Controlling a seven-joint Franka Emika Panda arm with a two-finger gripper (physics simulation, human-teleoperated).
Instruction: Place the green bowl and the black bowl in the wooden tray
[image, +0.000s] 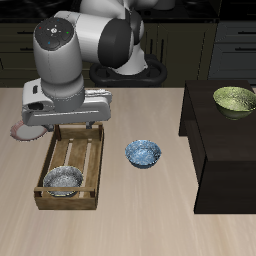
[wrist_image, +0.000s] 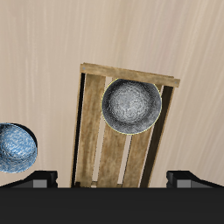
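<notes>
Exterior view only: green bowl (image: 234, 99) sits upright on a dark raised cabinet (image: 225, 150) at the side of the surface (image: 150, 215), well apart from the wooden tray (image: 49, 172). Wrist view doesn't show it at all.

Wrist view only: straight down into the wooden tray (wrist_image: 94, 131), slats and gaps clear, and the black bowl (wrist_image: 131, 106) seen from above, grey speckled inside, dark rim. Claw (wrist_image: 109, 179) shows as two dark finger tips at the frame edge, spread wide apart, nothing between them. In the exterior view the finger tips show below the arm's head (image: 62, 70), spread wide apart, so claw state comes from both views.

Containers:
- Wooden tray holds the black bowl (image: 63, 181), upright, opening up, at the tray end nearer the surface's front edge. Rest of the tray floor is bare slats.
- Green bowl not in the tray.
- Blue-white patterned bowl (image: 143, 153) stands on the surface just beside the tray, outside it; also in the wrist view (wrist_image: 16, 147), apart from the tray's side wall.

Orientation: tray's long axis runs front to back across the surface, slightly skewed; bottom slats run along that axis. A reddish round thing (image: 20, 131) shows partly behind the arm near the tray's far end, can't tell what it is.
</notes>
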